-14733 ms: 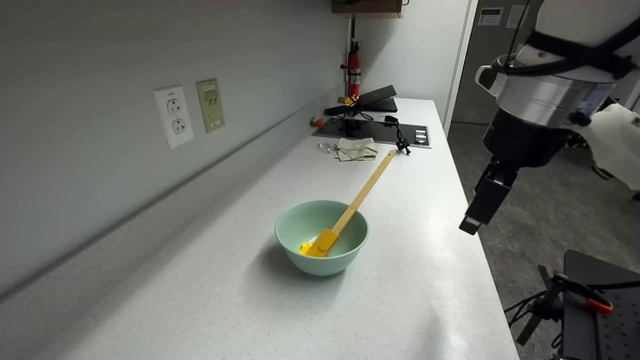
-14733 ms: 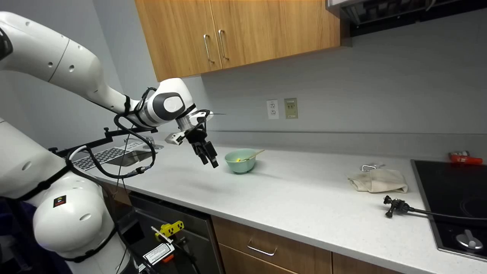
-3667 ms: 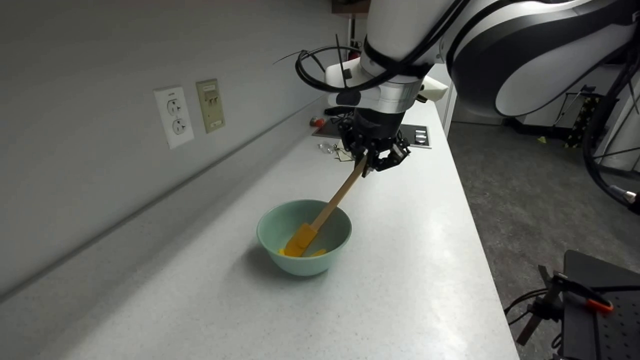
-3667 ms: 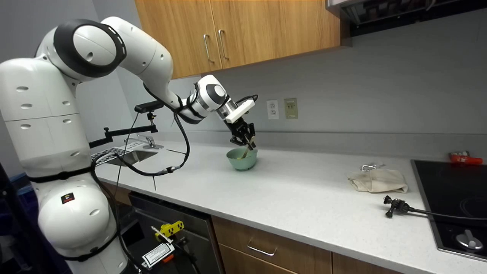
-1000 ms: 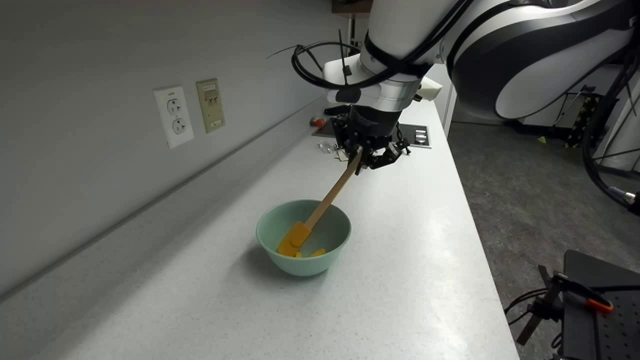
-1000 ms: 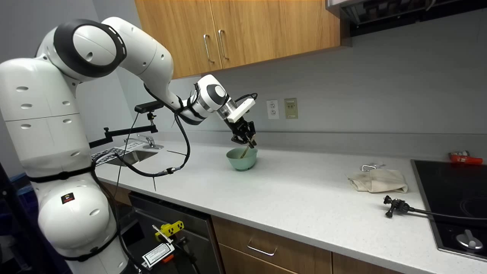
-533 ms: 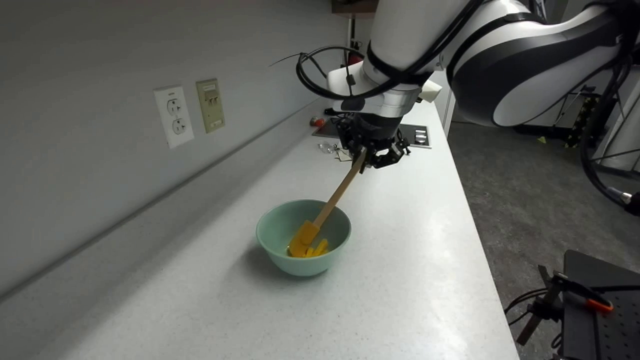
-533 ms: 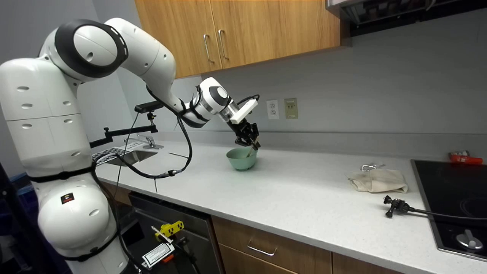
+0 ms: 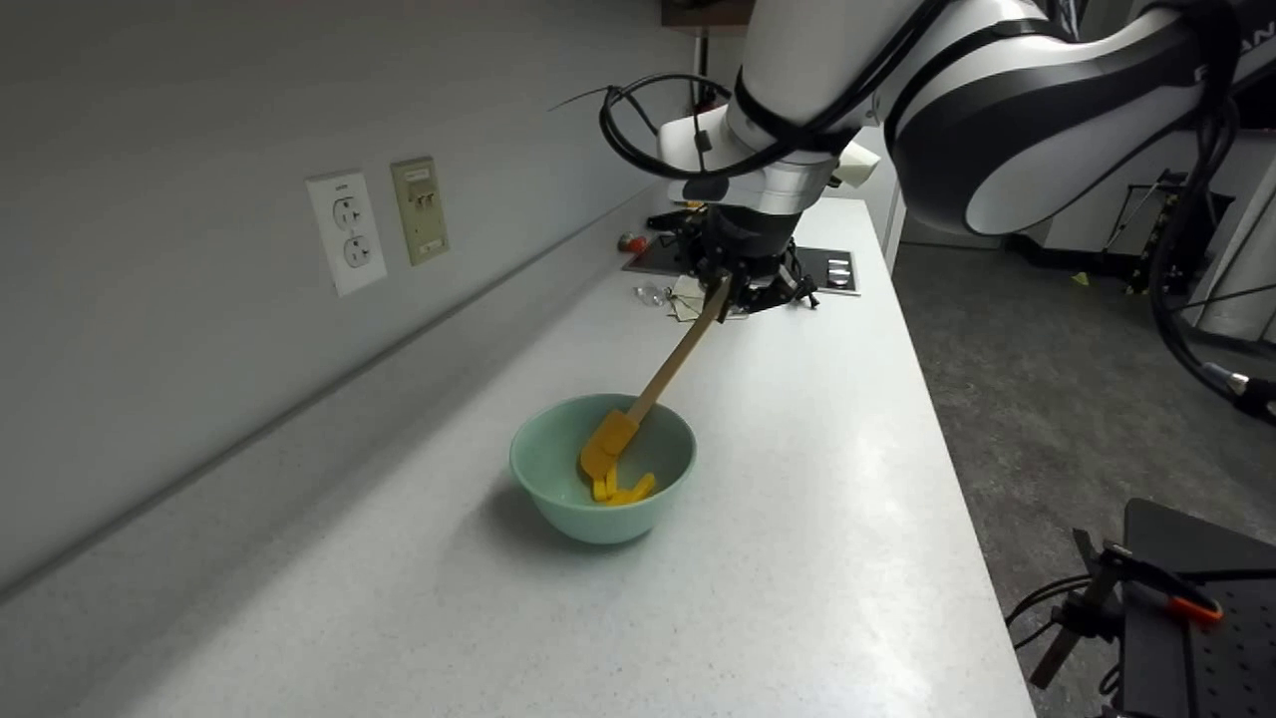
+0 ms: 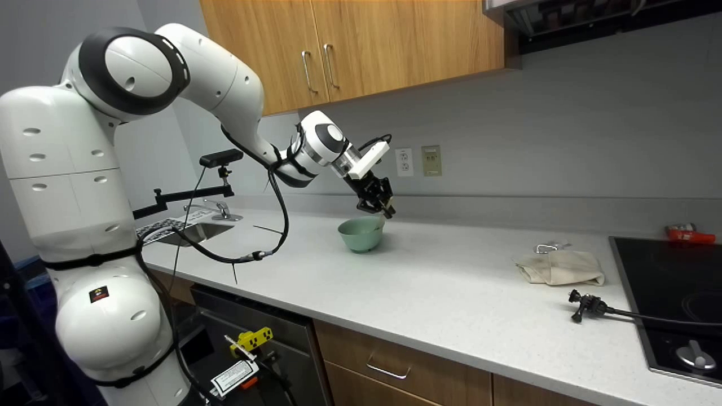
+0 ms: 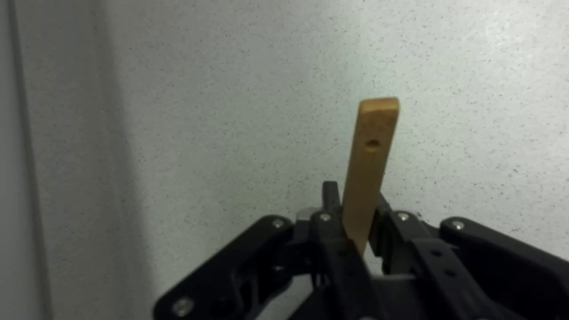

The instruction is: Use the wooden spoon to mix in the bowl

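Jaws are pinching the wooden spoon [image 9: 660, 379] by the top of its handle. In the wrist view the gripper [image 11: 359, 208] has its black fingers [image 11: 330, 198] against both sides of the wood, holed end poking out past the grip. Handle: tan, flat, straight, rectangular section, corners eased, small round hole by the tip.

Spoon is tilted, handle high toward the far right, head low inside the bowl [image 9: 603, 524]. Head is a flat orange-yellow paddle, more spatula than scoop. Handle crosses the bowl's far rim; can't tell if it leans on it.

Bowl: round, pale mint green, smooth-walled, on the white counter [image 9: 797, 558]; fine dark specks in that surface. Inside, yellow pieces [image 9: 638, 489], small, smooth, curved. Some at the head's lower end, some to its right; exact contact can't be made out.

In an exterior view: folded beige cloth [image 10: 562, 268], soft and creased, on the right of the counter, well apart from the bowl, near a glossy black cooktop [image 10: 677, 276]. Wood-grain cabinet [image 10: 412, 45] above. Arm [image 10: 67, 152] at left, rounded white shells, black straps. In both exterior views, a white outlet [image 9: 346, 234] just left of a beige switch plate [image 9: 420, 211] on the flat grey wall [image 9: 199, 249].
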Controlling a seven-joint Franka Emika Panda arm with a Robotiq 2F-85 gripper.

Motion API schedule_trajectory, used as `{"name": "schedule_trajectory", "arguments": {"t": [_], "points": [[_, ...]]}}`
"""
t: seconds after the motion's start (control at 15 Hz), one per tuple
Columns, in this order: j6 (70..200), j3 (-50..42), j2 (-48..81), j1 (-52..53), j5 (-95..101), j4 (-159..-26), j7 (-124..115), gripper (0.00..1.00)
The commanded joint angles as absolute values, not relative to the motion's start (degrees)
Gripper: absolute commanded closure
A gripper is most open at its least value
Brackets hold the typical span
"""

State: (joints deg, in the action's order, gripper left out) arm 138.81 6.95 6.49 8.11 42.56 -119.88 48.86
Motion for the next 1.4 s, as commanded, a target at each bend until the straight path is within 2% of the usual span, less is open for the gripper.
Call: {"name": "schedule_trajectory", "arguments": {"t": [0.0, 0.47, 1.33], "points": [[140.3, 6.6, 6.8, 7.6, 45.1, -119.0, 47.2, 0.96], [140.2, 7.3, 6.5, 8.4, 46.1, -121.1, 46.6, 0.96], [140.2, 10.0, 5.9, 8.7, 36.3, -121.7, 44.8, 0.96]]}}
